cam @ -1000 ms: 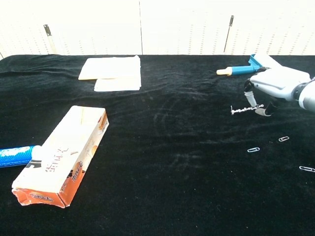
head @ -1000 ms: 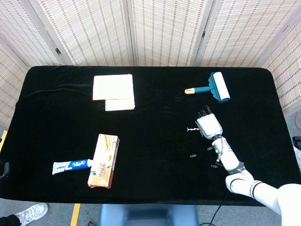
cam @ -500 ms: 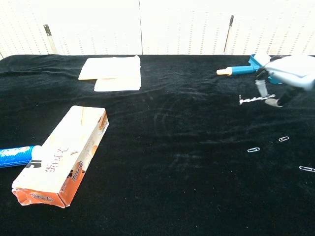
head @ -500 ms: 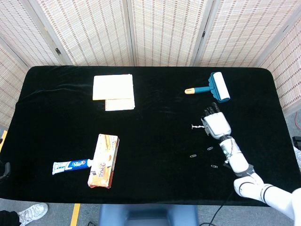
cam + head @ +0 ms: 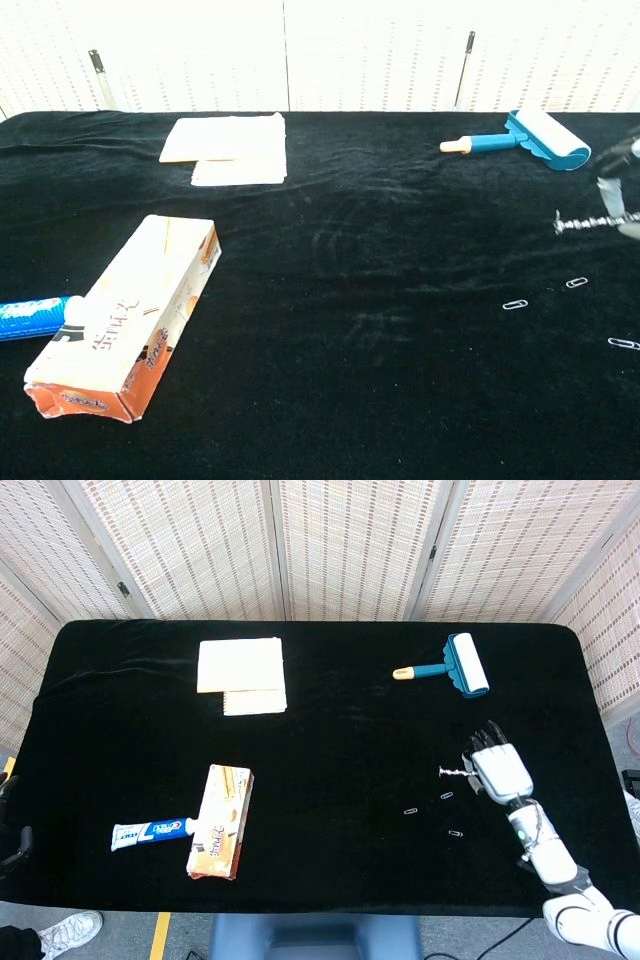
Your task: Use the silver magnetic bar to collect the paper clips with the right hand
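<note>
**Right hand and magnetic bar have swung out toward the right edge**

Over the last second the right hand point(image 5: 503, 768) has carried the magnetic bar point(image 5: 455, 772) from the middle-right of the counter point(image 5: 330, 710) out toward its right side. The bar is held level above the black cloth, its free end pointing to the robot's left, with small bits clinging along it that are too fine to make out. The hand grips the bar's near end with fingers closed around it.

In the chest view the hand point(image 5: 618, 195) is almost entirely cut off at the right edge; only a sliver of it and the bar point(image 5: 582, 223) show. The head view shows the whole hand and forearm.

Three paper clips lie loose on the cloth below and to the left of the bar: one point(image 5: 447, 796) nearest it, one point(image 5: 410, 811) further left, one point(image 5: 456, 833) closest to the front edge. They have not shifted. In the chest view the third clip point(image 5: 622, 343) sits by the right border.

Further out lie a blue lint roller point(image 5: 452, 666), a stack of pale notepads point(image 5: 242, 674), an open carton point(image 5: 221, 821) and, just beside it, a toothpaste tube point(image 5: 150, 833), all unchanged. The tube is cut by the left border in the chest view. The left hand appears only at the left edge of the head view.
</note>
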